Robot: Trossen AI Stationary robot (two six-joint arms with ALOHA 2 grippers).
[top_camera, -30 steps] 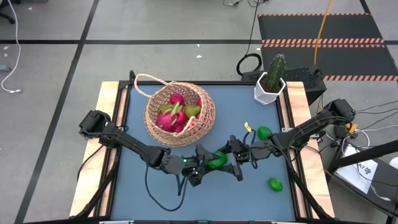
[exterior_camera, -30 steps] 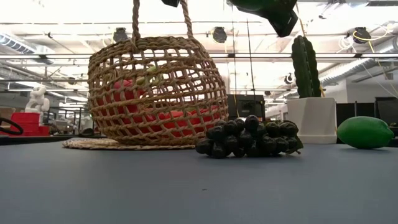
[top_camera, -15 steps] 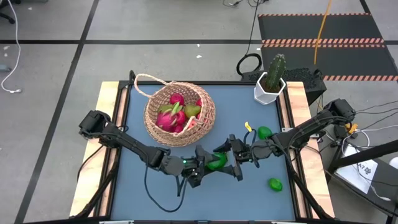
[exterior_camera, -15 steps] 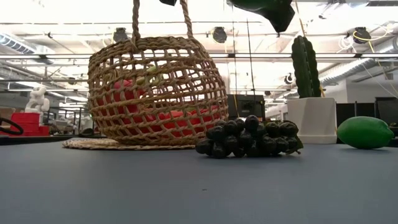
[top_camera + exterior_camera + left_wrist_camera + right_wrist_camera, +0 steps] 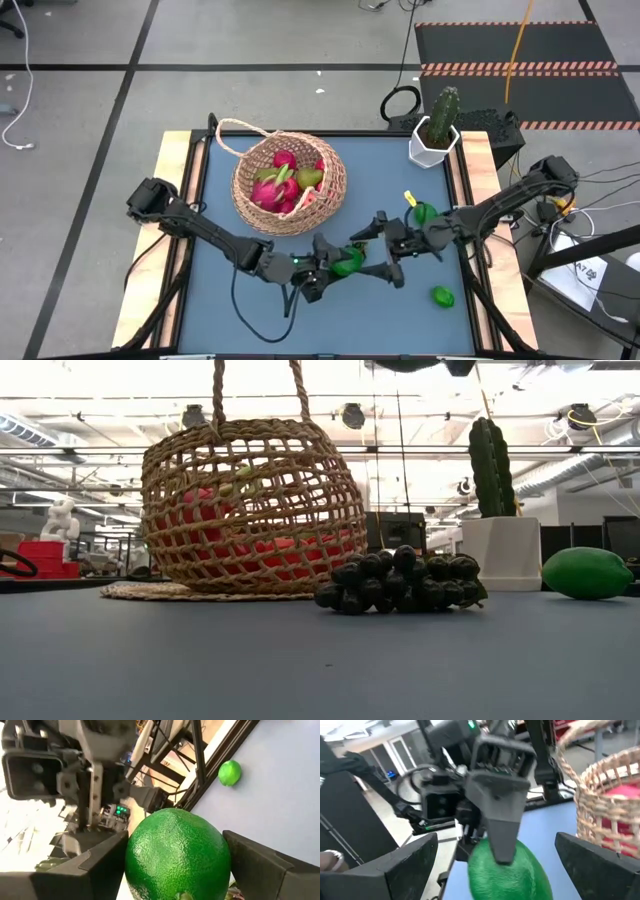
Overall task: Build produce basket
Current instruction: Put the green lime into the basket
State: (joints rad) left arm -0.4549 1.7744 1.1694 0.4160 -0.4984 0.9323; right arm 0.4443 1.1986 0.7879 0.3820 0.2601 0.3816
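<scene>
The tan wicker basket point(image 5: 290, 180) stands at the table's far middle with red, pink and green produce inside. A green lime point(image 5: 347, 264) hangs above the table's near middle, my left gripper point(image 5: 335, 268) shut on it. My right gripper point(image 5: 380, 255) faces it from the right, open, its fingers point(image 5: 400, 865) standing wide of the lime without touching. A dark grape bunch point(image 5: 400, 582) lies on the table beside the basket. A second lime point(image 5: 442, 296) and another green fruit point(image 5: 425, 213) rest on the table at the right. My left gripper pinches the lime by two opposite sides point(image 5: 135, 860) between its two fingers point(image 5: 100, 865). The fingers lie about level and come from the table's left. The lime is lifted clear of the table.
A white pot with a green cactus point(image 5: 435, 135) stands at the far right corner. Wooden rails point(image 5: 175, 200) border the blue table on the left and right. Bare table lies along the near edge and at the near left.
My right gripper has opened wider, let go of the lime and drawn back toward the table's right edge, rising a little. The lime has stayed where it was, in my left gripper.
</scene>
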